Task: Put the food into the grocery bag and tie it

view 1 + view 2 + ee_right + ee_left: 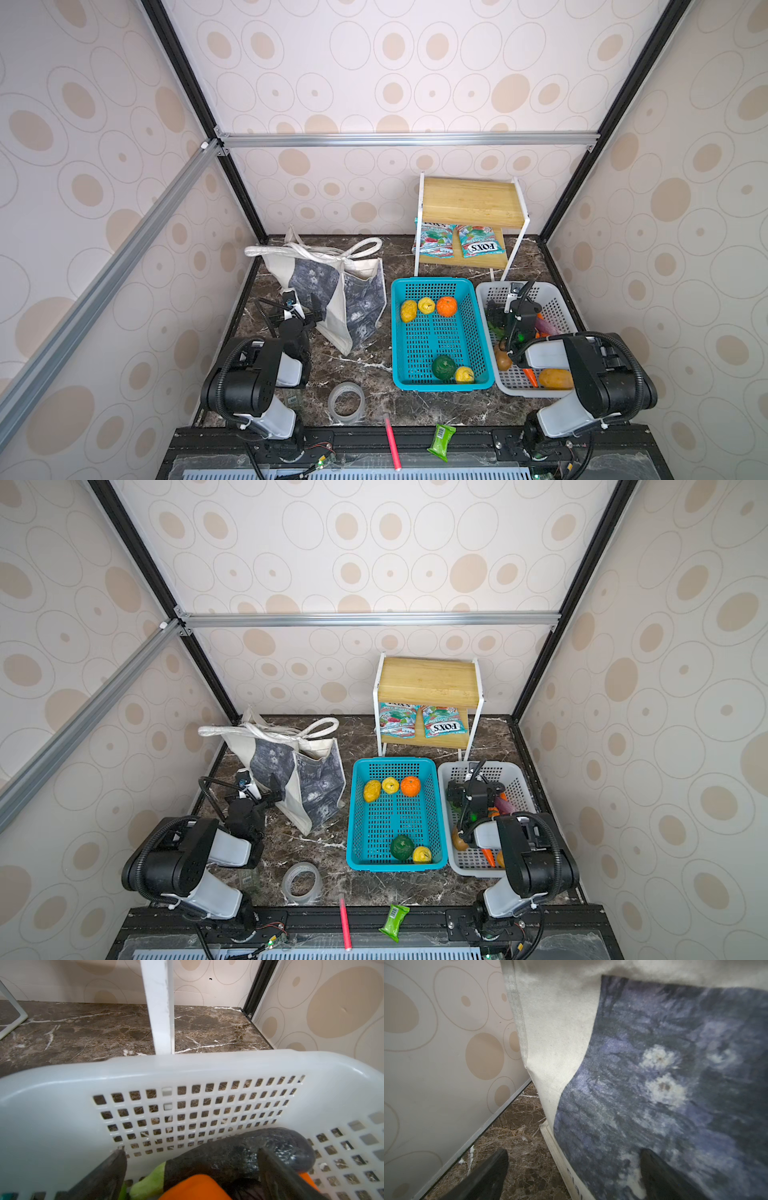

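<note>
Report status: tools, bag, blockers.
Left tool open at grocery bag. Right tool open in white basket, over eggplant. No blocker seen.

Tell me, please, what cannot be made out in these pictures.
- Inside of the grocery bag: both top views, hidden by its slumped rim and handles.
- Contents of the white basket: top views, partly covered by the right arm; the right wrist view cuts them off at its edge.
- Whether the left gripper touches the bag: left wrist view, too close to tell.
- Bag lettering: cut off by the picture edge.
</note>
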`<state>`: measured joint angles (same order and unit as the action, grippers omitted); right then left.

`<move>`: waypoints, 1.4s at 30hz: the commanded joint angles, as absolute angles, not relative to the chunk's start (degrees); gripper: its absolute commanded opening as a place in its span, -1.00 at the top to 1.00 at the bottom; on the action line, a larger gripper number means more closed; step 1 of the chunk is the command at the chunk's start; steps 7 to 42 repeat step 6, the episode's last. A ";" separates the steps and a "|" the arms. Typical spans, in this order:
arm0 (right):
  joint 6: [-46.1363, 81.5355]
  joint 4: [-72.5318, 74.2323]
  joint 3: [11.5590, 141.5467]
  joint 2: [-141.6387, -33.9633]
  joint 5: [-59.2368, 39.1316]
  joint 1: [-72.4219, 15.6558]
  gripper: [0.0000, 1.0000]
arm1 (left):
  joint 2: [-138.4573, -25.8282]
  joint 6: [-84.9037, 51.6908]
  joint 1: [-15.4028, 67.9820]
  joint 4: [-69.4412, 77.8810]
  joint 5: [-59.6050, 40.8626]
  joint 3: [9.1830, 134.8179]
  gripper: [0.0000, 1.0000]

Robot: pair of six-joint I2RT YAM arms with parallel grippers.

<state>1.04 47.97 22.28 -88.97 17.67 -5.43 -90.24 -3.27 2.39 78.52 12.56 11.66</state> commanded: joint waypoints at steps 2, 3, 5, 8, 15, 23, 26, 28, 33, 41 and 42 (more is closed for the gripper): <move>1.18 48.08 23.20 -88.32 17.29 -5.19 -0.99 | -90.83 -1.24 1.98 76.55 7.60 13.65 -0.98; 1.19 48.08 23.20 -88.39 17.30 -5.19 -1.00 | -90.62 -1.15 1.98 77.15 7.57 13.27 -0.98; 1.23 48.08 23.20 -88.25 17.28 -5.26 -0.99 | -90.58 -1.06 1.98 77.61 7.57 12.96 -0.98; 1.23 48.08 23.19 -88.29 17.31 -5.25 -0.99 | -90.36 -1.14 2.01 77.67 7.41 12.75 -0.98; 1.23 48.08 23.19 -88.29 17.31 -5.25 -0.99 | -90.36 -1.14 2.01 77.67 7.41 12.75 -0.98; 1.23 48.08 23.19 -88.29 17.31 -5.25 -0.99 | -90.36 -1.14 2.01 77.67 7.41 12.75 -0.98; 1.23 48.08 23.19 -88.29 17.31 -5.25 -0.99 | -90.36 -1.14 2.01 77.67 7.41 12.75 -0.98; 1.23 48.08 23.19 -88.29 17.31 -5.25 -0.99 | -90.36 -1.14 2.01 77.67 7.41 12.75 -0.98; 1.23 48.08 23.19 -88.29 17.31 -5.25 -0.99 | -90.36 -1.14 2.01 77.67 7.41 12.75 -0.98; 1.23 48.08 23.19 -88.29 17.31 -5.25 -0.99 | -90.36 -1.14 2.01 77.67 7.41 12.75 -0.98; 1.23 48.08 23.19 -88.29 17.31 -5.25 -0.99 | -90.36 -1.14 2.01 77.67 7.41 12.75 -0.98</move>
